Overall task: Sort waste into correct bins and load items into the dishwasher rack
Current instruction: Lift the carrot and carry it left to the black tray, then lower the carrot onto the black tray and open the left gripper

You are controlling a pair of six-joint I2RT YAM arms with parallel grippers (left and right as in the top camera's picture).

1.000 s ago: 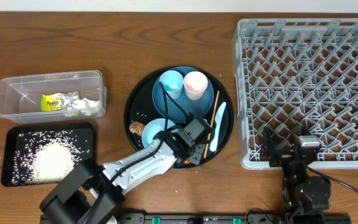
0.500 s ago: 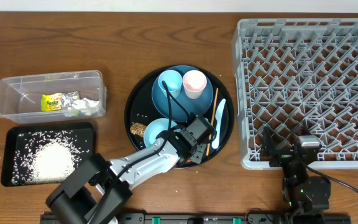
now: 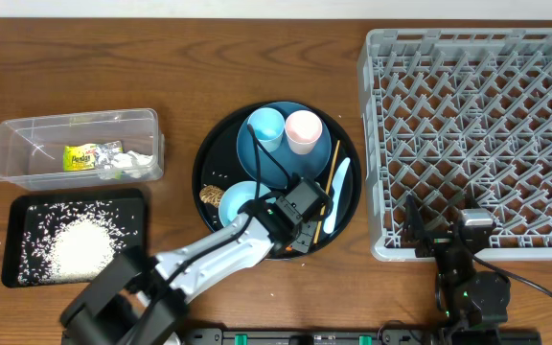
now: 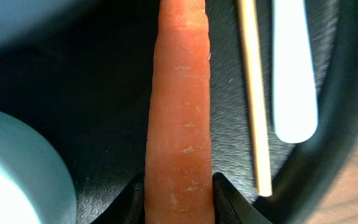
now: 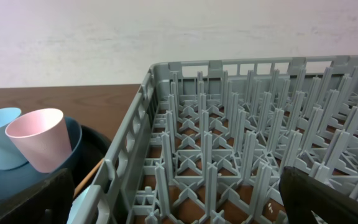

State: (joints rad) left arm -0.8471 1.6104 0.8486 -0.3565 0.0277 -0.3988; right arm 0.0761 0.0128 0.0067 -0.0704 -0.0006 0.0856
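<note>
My left gripper (image 4: pixel 178 202) is shut on the thick end of an orange carrot (image 4: pixel 179 106), which lies lengthwise on the round black tray (image 3: pixel 220 153). Beside the carrot lie a wooden chopstick (image 4: pixel 253 93) and a pale-blue utensil (image 4: pixel 294 68). From overhead the left gripper (image 3: pixel 300 213) hides the carrot. The dark-blue plate (image 3: pixel 278 163) carries a light-blue cup (image 3: pixel 264 126) and a pink cup (image 3: pixel 303 128). A pale bowl (image 3: pixel 238 201) and a brown biscuit (image 3: pixel 211 196) sit at the tray's left. My right gripper (image 5: pixel 176 205) stands open at the grey rack's (image 3: pixel 377 144) near edge.
The clear tub (image 3: pixel 75 119) at the left holds a yellow-green wrapper (image 3: pixel 89 155) and white tissue (image 3: pixel 134 165). Below it the shallow black tray (image 3: pixel 12 206) holds a heap of rice (image 3: pixel 82 244). The rack fills the right side.
The left jaws have closed onto the carrot. The left arm has barely shifted, and the right arm has stayed still.
</note>
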